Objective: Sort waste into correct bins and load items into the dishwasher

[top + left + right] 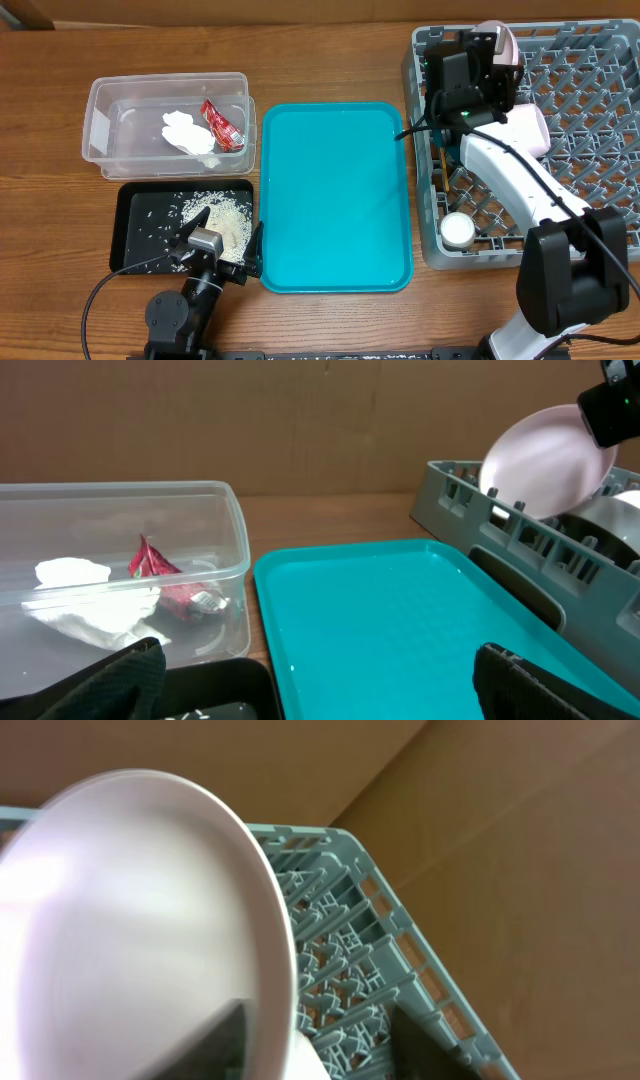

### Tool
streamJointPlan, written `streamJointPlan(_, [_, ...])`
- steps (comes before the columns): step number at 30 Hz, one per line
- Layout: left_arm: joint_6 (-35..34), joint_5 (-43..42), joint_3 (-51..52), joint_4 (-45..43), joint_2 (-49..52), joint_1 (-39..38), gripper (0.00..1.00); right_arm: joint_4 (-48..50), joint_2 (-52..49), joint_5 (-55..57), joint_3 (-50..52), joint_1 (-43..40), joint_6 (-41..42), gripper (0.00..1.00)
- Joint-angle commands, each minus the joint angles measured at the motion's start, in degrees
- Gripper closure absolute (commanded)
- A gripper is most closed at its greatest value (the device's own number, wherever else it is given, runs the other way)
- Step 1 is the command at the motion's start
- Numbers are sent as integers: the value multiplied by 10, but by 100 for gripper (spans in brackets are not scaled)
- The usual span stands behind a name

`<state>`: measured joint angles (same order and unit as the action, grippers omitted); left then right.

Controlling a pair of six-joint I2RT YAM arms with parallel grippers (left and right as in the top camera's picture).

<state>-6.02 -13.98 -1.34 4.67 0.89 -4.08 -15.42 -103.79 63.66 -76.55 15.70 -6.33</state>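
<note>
Pinkish plate being let go by my right gripper, it stands on edge, upright, in the dish rack, slot seemingly hidden beneath.

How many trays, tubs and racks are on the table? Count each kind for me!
Trays: 2, the teal tray and the black tray
Tubs: 1, the clear tub
Racks: 1, the grey dish rack
Total: 4
</note>
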Motion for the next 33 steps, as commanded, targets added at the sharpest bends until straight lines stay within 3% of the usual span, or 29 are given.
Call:
streamJointPlan(1, [-8, -5, 4, -2, -6, 3, 0, 8, 10, 24, -4, 22, -26, 34])
streamJointPlan(6, [-8, -5, 4, -2, -6, 3, 0, 3, 62, 53, -5, 64, -25, 23])
streamJointPlan(11, [-8, -5, 4, -2, -6, 3, 0, -50, 150, 20, -5, 144, -23, 20])
streamJointPlan(18, [-8, -5, 4, -2, -6, 3, 0, -266, 306, -188, -5, 302, 113, 9])
streamJointPlan(20, [-8, -5, 4, -2, -6, 3, 0, -304, 343, -276, -5, 333, 138, 0])
streamJointPlan(26, [-8, -5, 4, -2, -6, 3, 0, -367, 428, -488, -4, 370, 141, 0])
streamJointPlan(33, [-8, -5, 4, -2, -6, 3, 0, -461, 470, -521, -5, 370, 139, 0])
